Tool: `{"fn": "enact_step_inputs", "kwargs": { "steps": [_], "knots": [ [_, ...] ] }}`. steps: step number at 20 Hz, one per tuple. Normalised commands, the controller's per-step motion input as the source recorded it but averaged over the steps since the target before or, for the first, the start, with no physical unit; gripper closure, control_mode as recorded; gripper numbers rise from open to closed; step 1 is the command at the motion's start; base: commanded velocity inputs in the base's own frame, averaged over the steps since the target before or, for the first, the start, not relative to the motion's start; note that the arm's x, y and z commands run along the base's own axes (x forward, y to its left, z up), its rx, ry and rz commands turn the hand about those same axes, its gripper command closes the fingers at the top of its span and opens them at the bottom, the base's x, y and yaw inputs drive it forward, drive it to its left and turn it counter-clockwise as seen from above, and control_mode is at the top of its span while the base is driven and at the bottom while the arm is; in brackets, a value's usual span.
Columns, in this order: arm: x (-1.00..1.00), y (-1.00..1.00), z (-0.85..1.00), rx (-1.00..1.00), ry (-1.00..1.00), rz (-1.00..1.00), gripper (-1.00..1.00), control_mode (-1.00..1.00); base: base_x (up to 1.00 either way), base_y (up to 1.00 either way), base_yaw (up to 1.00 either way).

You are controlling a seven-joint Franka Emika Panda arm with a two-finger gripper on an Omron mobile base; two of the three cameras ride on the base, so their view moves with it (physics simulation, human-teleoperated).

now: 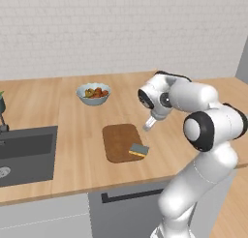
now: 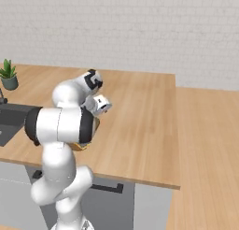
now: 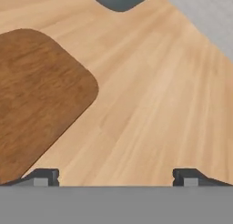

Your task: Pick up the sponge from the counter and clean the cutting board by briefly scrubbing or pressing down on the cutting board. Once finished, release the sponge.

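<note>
In the left base view the sponge [image 1: 139, 149] lies on the near right corner of the cutting board [image 1: 121, 142], grey-green face up over a yellow body. It looks light and soft, likely to squash under the fingers, so the best hold should be across its short sides, low enough to catch the yellow body. The board rests flat on the worktop [image 1: 72, 135], between the sink [image 1: 26, 155] and the arm. A bowl of fruit [image 1: 94, 93] stands further back. The hand [image 1: 149, 124] hangs above the worktop just beyond the board's far right corner, empty, its wrist bent downward.

In the right base view the arm's own elbow covers most of the board; a potted plant [image 2: 8, 75] stands at the far left.

In the hand view the two fingertips [image 3: 43, 176] stand wide apart with nothing between them, over bare worktop, with the board's rounded corner at left.
</note>
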Motion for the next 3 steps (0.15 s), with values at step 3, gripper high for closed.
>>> {"fn": "enact_step_inputs", "kwargs": {
  "steps": [3],
  "knots": [
    [-0.1, 0.0, 0.64, -0.07, 0.16, -0.18, -1.0, -1.0, 0.0, 0.0, 0.0]
  ]
}}
